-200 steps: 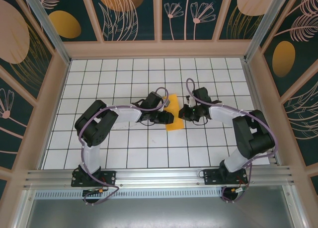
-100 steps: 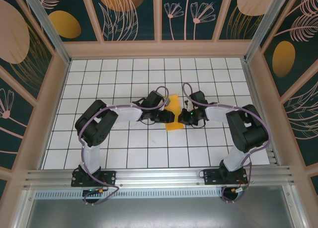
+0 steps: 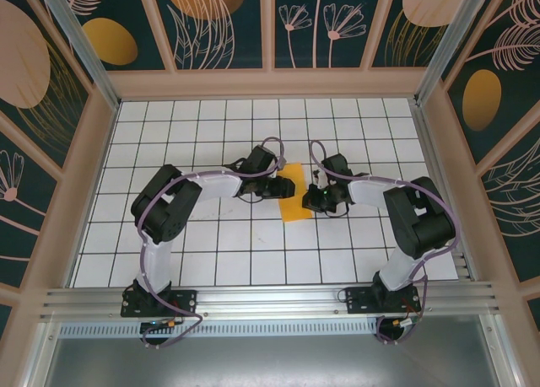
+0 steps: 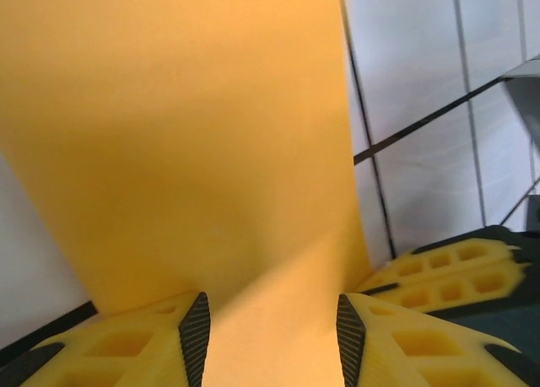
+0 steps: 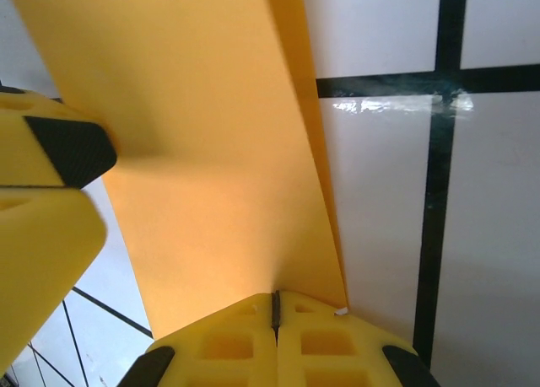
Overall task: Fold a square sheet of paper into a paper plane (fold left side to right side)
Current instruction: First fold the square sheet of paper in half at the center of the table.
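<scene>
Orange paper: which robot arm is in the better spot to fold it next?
Probably left. The left gripper stands open over the thin orange-yellow paper sheet; the right gripper is shut at its right edge.

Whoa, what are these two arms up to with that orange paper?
Two robot arms are working on an orange-yellow sheet of paper on the gridded table. The left end effector sits over it with jaws apart. The right end effector is shut, tips at the paper's edge, where a folded layer shows.
</scene>
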Robot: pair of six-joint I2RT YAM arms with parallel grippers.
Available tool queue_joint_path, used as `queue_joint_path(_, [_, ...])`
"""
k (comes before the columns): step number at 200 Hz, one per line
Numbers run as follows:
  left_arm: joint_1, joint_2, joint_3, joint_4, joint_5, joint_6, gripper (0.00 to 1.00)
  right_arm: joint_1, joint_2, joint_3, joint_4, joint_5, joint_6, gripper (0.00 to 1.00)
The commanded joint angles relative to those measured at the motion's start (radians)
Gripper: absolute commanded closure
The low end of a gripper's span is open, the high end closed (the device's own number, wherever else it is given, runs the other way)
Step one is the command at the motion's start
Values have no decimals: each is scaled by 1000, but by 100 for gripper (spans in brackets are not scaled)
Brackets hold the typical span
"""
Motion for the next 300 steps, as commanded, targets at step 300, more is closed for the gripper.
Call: queue_joint_path(300, [136, -87, -64, 163, 129, -27, 48, -5, 83, -10, -112, 162, -47, 96])
